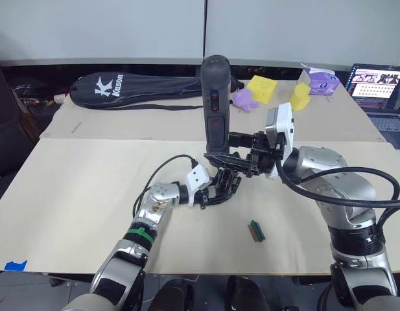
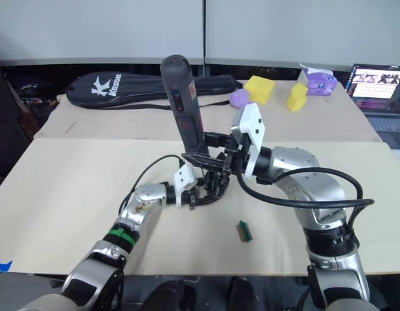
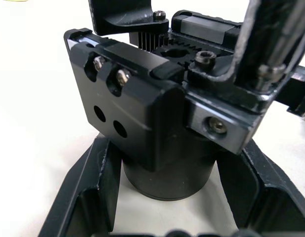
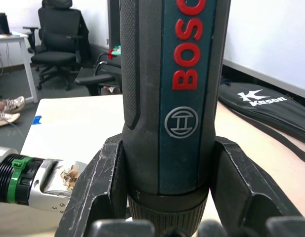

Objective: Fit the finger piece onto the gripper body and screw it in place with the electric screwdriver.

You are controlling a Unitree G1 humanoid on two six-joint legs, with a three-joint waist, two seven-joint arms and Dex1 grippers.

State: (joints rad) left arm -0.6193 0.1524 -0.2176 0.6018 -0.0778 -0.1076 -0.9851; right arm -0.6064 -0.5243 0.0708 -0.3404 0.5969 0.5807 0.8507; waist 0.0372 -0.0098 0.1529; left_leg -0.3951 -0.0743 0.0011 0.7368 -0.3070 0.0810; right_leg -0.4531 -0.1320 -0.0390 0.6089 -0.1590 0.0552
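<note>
I am looking down at a wide, pale tan surface. My right hand is gripping the thick black electric screwdriver with red markings. Its two black fingers are pressing on both sides of the tool's round body. The screwdriver is standing almost upright, with its fat end up and its lower end pointing down at the small black gripper body with a round base.

My left hand is closing around that gripper body. In the left wrist view its fingers are sitting on either side of the round base, and I am seeing it stand on the surface. On the body's flat black front, two small silver screws are poking out above two empty round holes. I cannot pick out the small black wedge-shaped finger piece for sure among the black parts there.

A small green rectangular block is lying flat on the surface near the front edge, apart from both hands. At the back, a long black racket bag with white lettering is lying across the far surface. Beside it are yellow foam shapes and purple toy shapes. An open laptop is sitting at the far right.
</note>
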